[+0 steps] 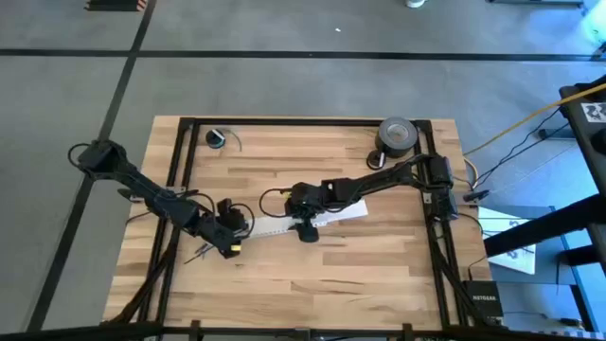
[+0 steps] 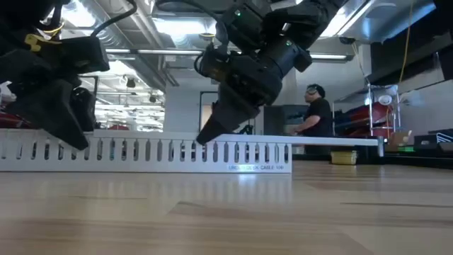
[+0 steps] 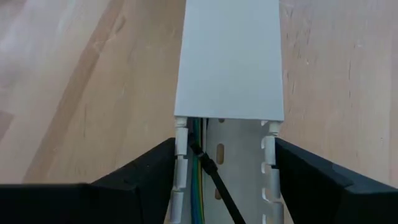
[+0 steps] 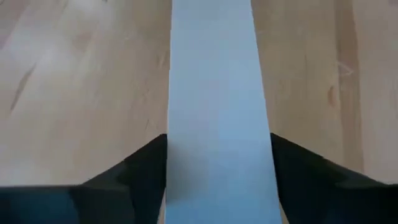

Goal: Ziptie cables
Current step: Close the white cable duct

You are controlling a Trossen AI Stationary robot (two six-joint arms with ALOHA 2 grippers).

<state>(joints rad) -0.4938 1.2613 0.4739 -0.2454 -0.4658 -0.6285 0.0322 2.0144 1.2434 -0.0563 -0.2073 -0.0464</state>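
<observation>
Only the left wrist view shows the cables and ziptie inside the slotted white duct. Left claw and right claw each straddle it, fingers wide. The surrounding tabletop lies bare.

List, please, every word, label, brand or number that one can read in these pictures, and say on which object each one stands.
"NETGEAR": on the dark box by the table's lower right corner in the high view.
Printed line on the side of the white slotted cable duct in the low view: it seems to end in "CABLE", the rest is too blurred to read.
Black-and-white patterned tag at the high view's right edge: a marker, no letters.
The wrist views show no text.
</observation>
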